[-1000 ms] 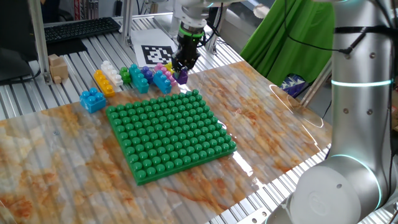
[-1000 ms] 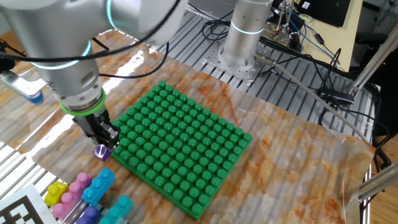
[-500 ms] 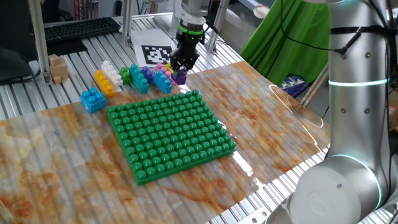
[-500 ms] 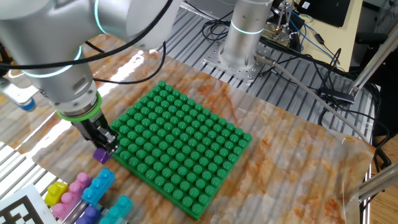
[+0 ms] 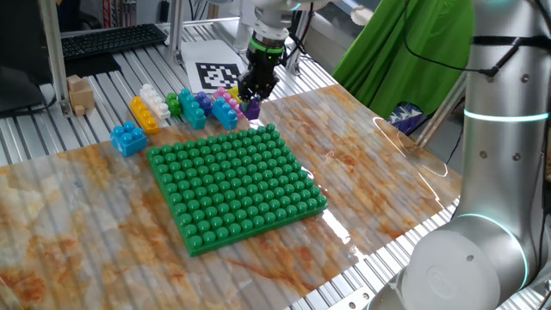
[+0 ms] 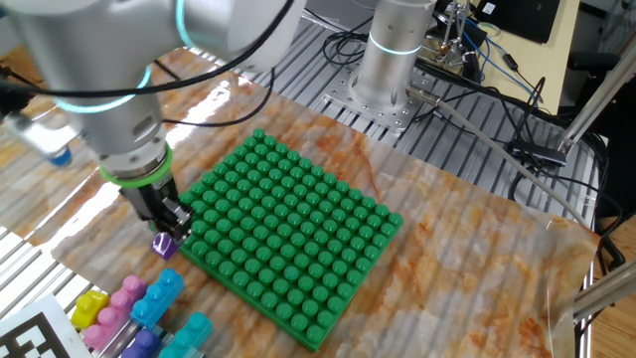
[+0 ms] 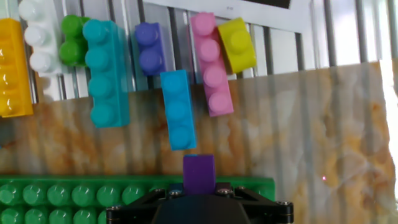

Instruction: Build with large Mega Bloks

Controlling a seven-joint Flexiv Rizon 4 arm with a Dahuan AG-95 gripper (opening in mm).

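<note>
A small purple brick [image 7: 199,174] is held between the jaws of the gripper [image 6: 167,227], which are closed narrowly on it. In the hand view it is seen as a plain, glossy violet block protruding from the black gripper housing; its studs cannot be made out there. In the other fixed view the brick [image 6: 164,245] is seen hanging just beside the corner of the green baseplate [image 6: 298,249], over the marbled counter [image 6: 467,249]; whether it touches the counter cannot be told.

Beyond the baseplate edge, the loose bricks are laid in a row where the marbled sheet gives way to the slatted metal. A light blue brick [image 7: 178,110], three studs long, is found nearest the held piece. Beside it a pink four-stud brick [image 7: 211,65] is laid, with a short yellow brick [image 7: 237,43] touching its far end. A purple two-stud brick [image 7: 149,48] lies just above the light blue one. Further along, a teal four-stud brick [image 7: 106,71], a green brick [image 7: 73,40], a white brick [image 7: 38,40] and an orange-yellow brick [image 7: 12,68] are seen. All are chunky, with round raised studs.

In one fixed view a separate blue brick [image 5: 128,138] is seen apart from the row.
</note>
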